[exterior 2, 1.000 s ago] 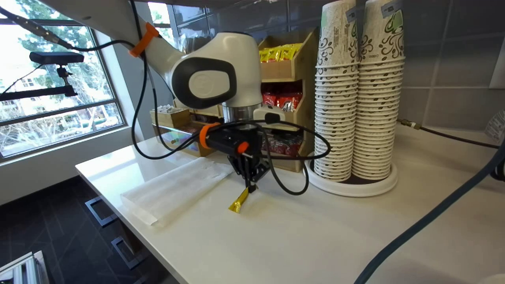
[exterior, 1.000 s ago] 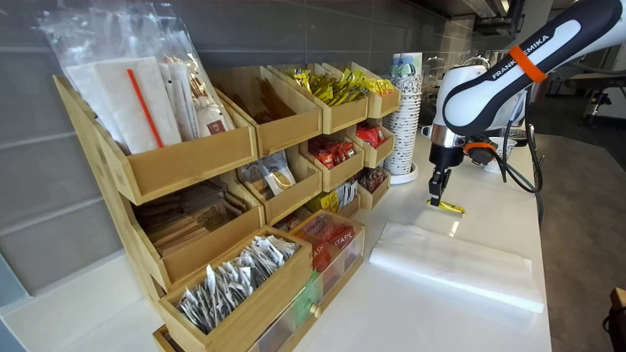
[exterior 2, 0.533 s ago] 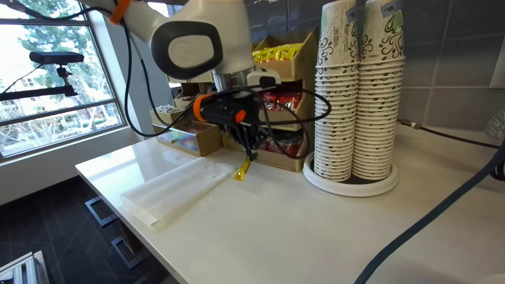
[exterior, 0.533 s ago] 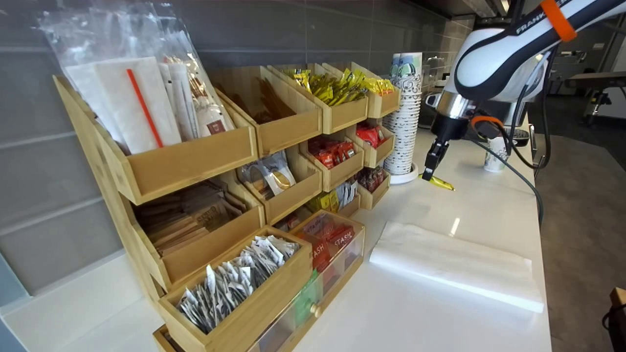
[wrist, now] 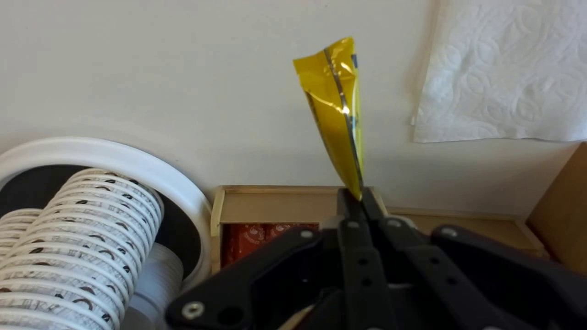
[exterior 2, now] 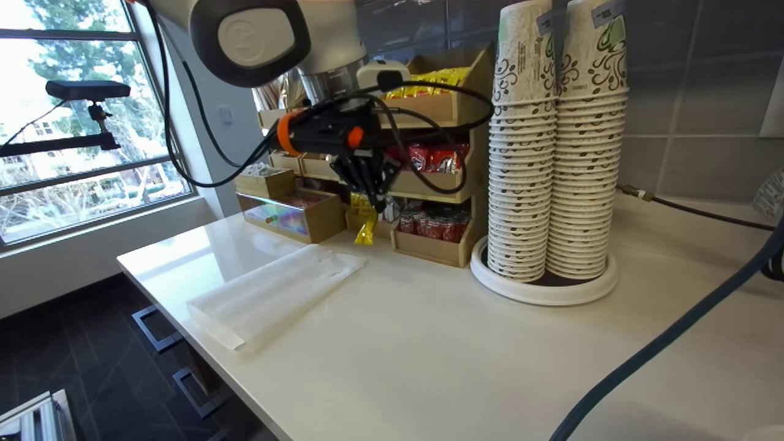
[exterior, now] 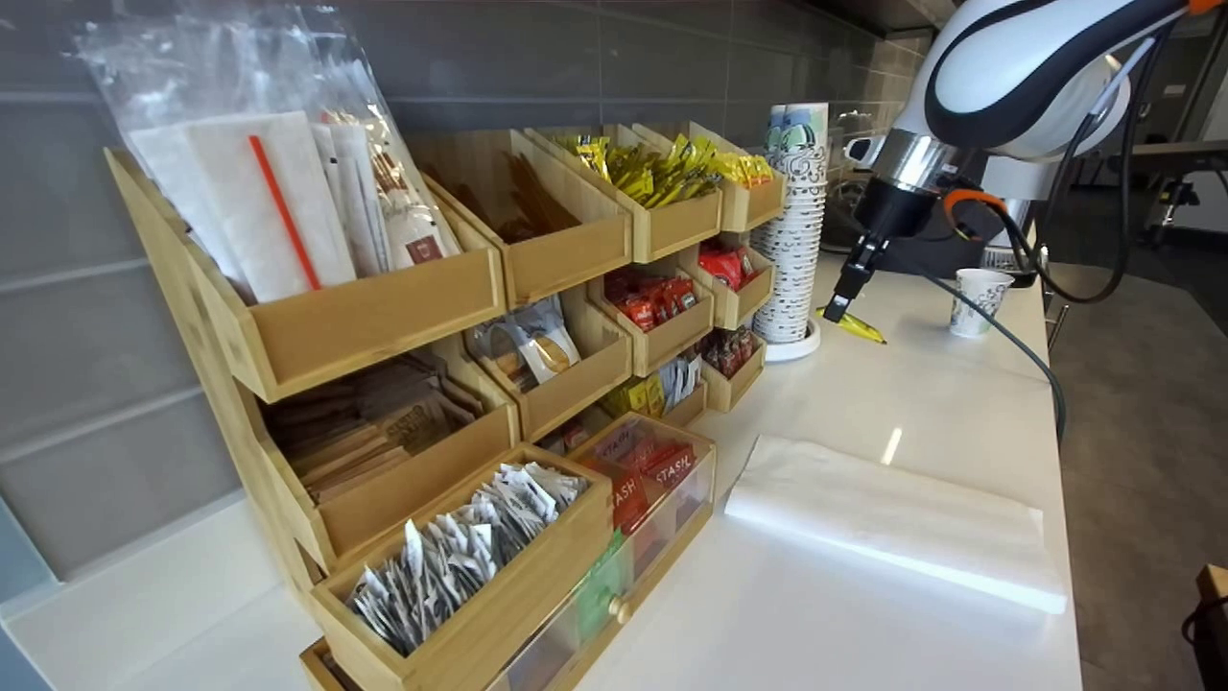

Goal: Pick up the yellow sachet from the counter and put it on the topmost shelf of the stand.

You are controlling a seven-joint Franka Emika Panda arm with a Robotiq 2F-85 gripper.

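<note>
Yellow sachet [wrist: 334, 114] pinched in the claw [wrist: 359, 198] near the stand [exterior: 576, 389]: mid-carry, I'd say; next, raise it to the top shelf [exterior: 566, 255].

Kitchen area, evidenced by stacked white patterned paper cups [exterior 2: 520, 184], rectangular grey wall tiles [exterior: 518, 58] and a tiered light-wood stand [exterior: 384, 331] holding small red packets [exterior: 662, 305].

White capitals “STASH” on a red packet [exterior: 670, 463] (just “ASH” legible on another red packet [exterior: 628, 501] beside it)
</note>
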